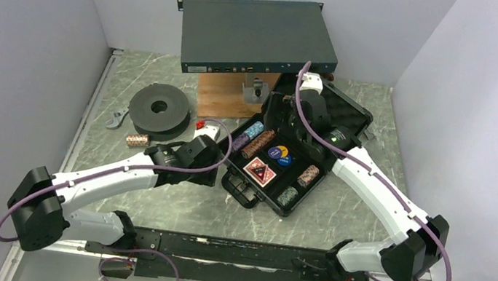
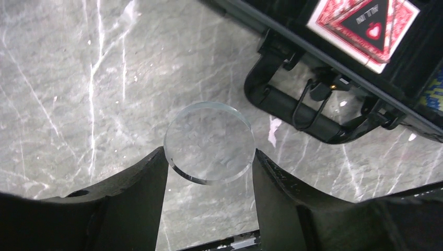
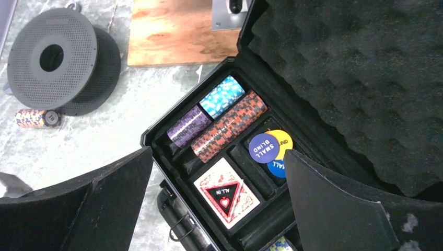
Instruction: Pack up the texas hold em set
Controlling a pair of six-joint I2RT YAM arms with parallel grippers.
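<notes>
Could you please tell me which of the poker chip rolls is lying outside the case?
The orange-patterned chip roll on the table beside the dark spool; the others all sit inside the black case.

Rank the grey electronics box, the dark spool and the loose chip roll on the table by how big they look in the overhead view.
Largest: grey electronics box.
Middle: dark spool.
Smallest: loose chip roll, beside the spool.
The gaps are plain, so none is unsure.

Open case (image 3: pixel 339 68) holds chip rolls (image 3: pixel 224 125), a deck (image 3: pixel 222 171) under the triangle (image 3: pixel 223 194), and buttons (image 3: pixel 264 147); the claw (image 3: pixel 218 152) gapes wide.
</notes>
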